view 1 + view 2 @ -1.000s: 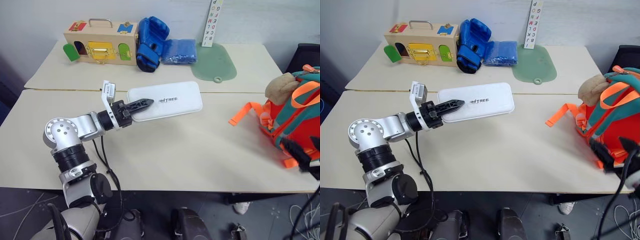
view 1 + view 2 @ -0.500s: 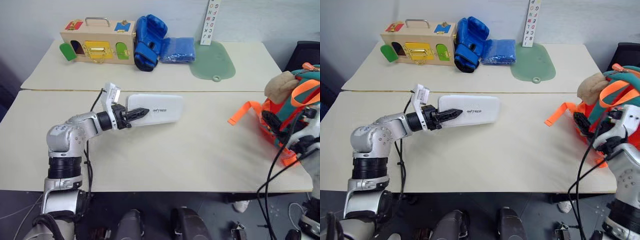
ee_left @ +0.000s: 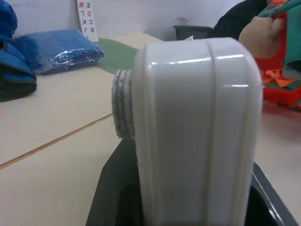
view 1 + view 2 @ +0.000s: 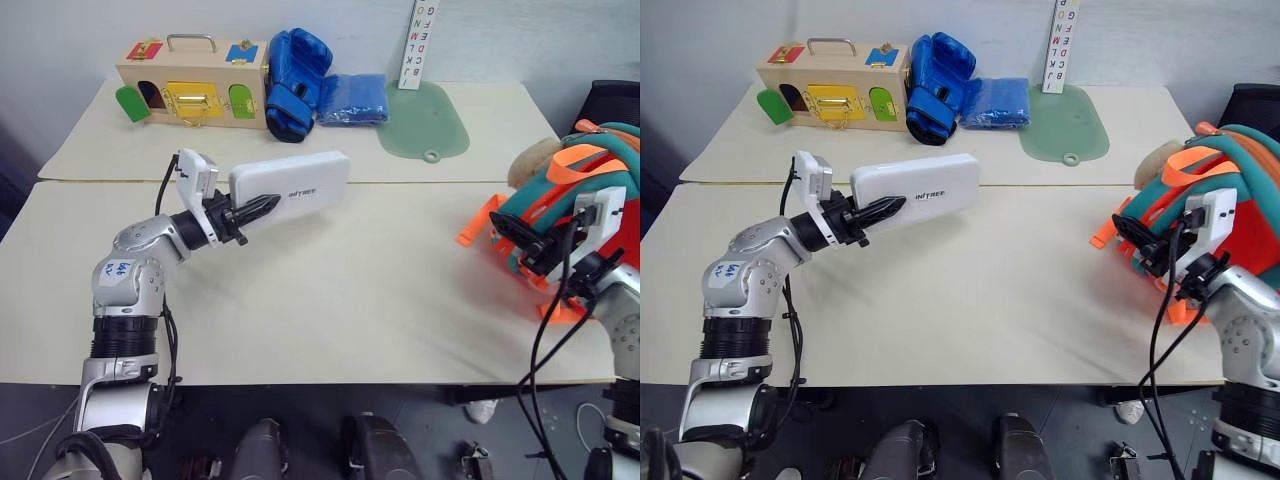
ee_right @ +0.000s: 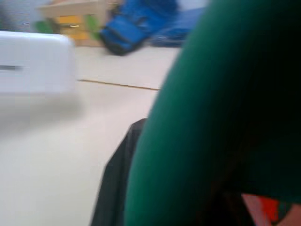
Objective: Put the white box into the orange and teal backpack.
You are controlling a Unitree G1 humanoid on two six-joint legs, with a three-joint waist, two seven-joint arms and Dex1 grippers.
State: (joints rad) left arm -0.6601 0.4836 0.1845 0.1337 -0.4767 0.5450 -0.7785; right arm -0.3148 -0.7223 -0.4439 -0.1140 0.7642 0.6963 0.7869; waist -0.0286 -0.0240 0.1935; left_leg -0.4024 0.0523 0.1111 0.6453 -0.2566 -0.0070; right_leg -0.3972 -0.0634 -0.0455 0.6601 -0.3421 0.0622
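Note:
The white box (image 4: 295, 185) hangs above the table, turned up on its long edge, and my left gripper (image 4: 262, 208) is shut on its near end. In the left wrist view the white box (image 3: 197, 132) stands upright between the black fingers. The orange and teal backpack (image 4: 555, 190) sits at the table's right edge, a beige plush toy (image 4: 530, 160) at its top. My right gripper (image 4: 520, 235) is closing on the backpack's teal rim. Teal fabric (image 5: 221, 117) lies across the fingers in the right wrist view.
Along the far table stand a wooden box with coloured doors (image 4: 195, 85), a blue boxing glove (image 4: 290, 85), a blue packet (image 4: 355, 98), a green mat (image 4: 425, 125) and a letter strip (image 4: 418, 40). A black chair (image 4: 610, 100) is at the far right.
My left gripper rolled the white box from flat onto its edge and drew it a little left. My right gripper moved in to the backpack and is closing on its teal rim.

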